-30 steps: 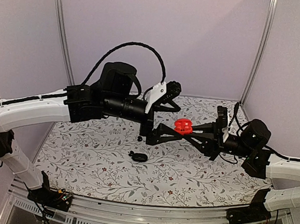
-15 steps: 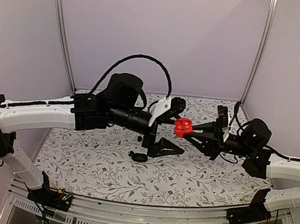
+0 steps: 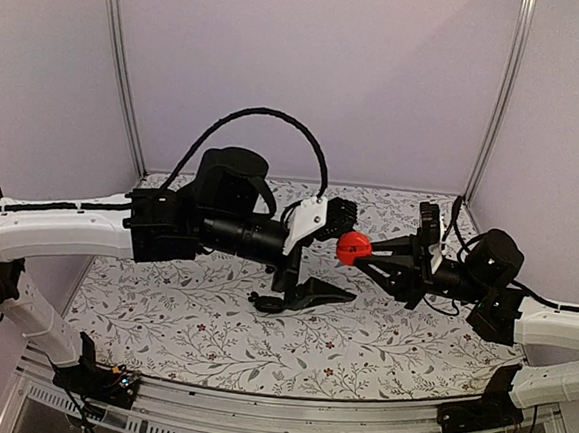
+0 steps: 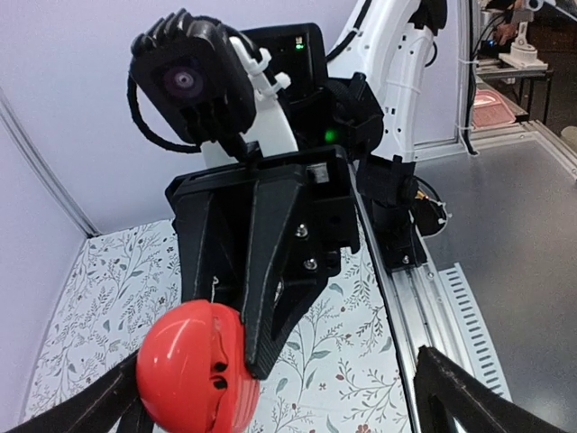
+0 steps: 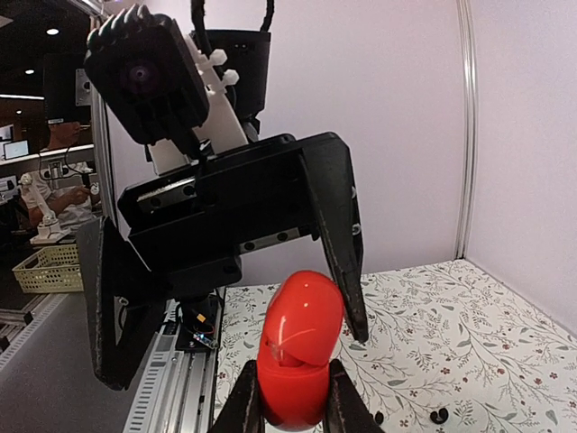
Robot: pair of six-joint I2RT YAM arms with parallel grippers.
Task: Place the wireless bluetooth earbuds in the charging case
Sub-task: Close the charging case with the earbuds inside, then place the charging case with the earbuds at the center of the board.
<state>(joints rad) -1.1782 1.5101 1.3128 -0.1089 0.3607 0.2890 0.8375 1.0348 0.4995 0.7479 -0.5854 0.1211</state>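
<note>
**Earbuds and case: both arms aloft over mid-table**

Top external. Shows the left gripper point(image 3: 345, 255) spread wide, one finger low over the table point(image 3: 160, 327) and the other raised. Shows the right gripper point(image 3: 359, 250) pinching a red round piece point(image 3: 351, 245) in the air between those left fingers. Places the charging case point(image 3: 269, 303) flat, about midway between the left and right edges, nearer the near edge and just beside the low left finger. Cannot tell whether its lid is up. Shows one bead touching or just beside the case, probably one of the earbuds point(image 3: 253, 296); the second a little farther from the case.

Left wrist. Shows the red round piece close to one left finger, with a wide gap to the other.

Right wrist. Confirms the pinch on the red round piece. Shows two dark specks point(image 5: 439, 415) low on the table, possibly the earbuds.

Handling note, as judgement.
- Neither bud nor case in hand yet.
- Park the red round piece well apart from the case.
- Mind the low left finger, which looks liable to nudge the case.
- Steady the case with one gripper.
- Take each bud from straight above with a narrow fingertip pinch.
</note>
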